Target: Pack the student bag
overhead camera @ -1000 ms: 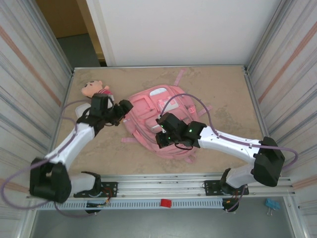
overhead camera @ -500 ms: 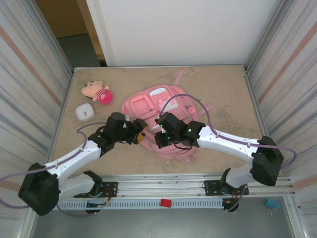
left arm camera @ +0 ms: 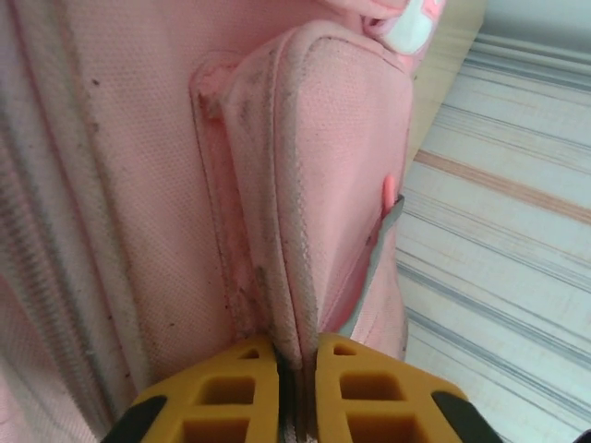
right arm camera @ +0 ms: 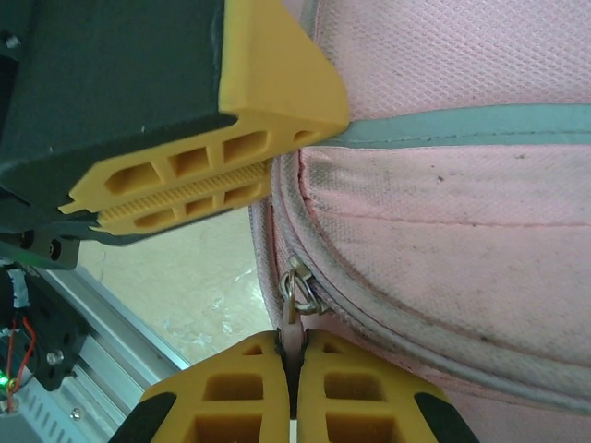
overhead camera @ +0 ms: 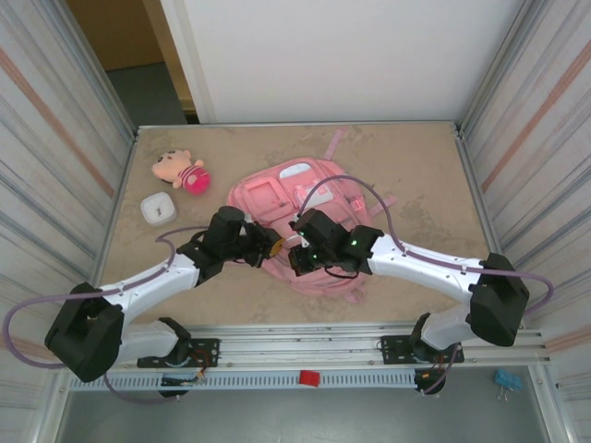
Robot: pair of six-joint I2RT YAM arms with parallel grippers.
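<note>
Here, at the far left of the desk [overhead camera: 425, 166], a plush doll [overhead camera: 180, 171] and a small white box [overhead camera: 158, 209] lie near each other. The left end effector [left arm camera: 297, 355] is closed, pinching a pocket seam of the pink backpack [overhead camera: 319, 189], which lies flat mid-desk. Just beside it, the right end effector [right arm camera: 292, 355] is clamped on a metal zipper pull [right arm camera: 295, 293] at the backpack's near edge.

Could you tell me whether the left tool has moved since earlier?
Yes: left tool went from beside the plush doll rightward to the student bag.
</note>
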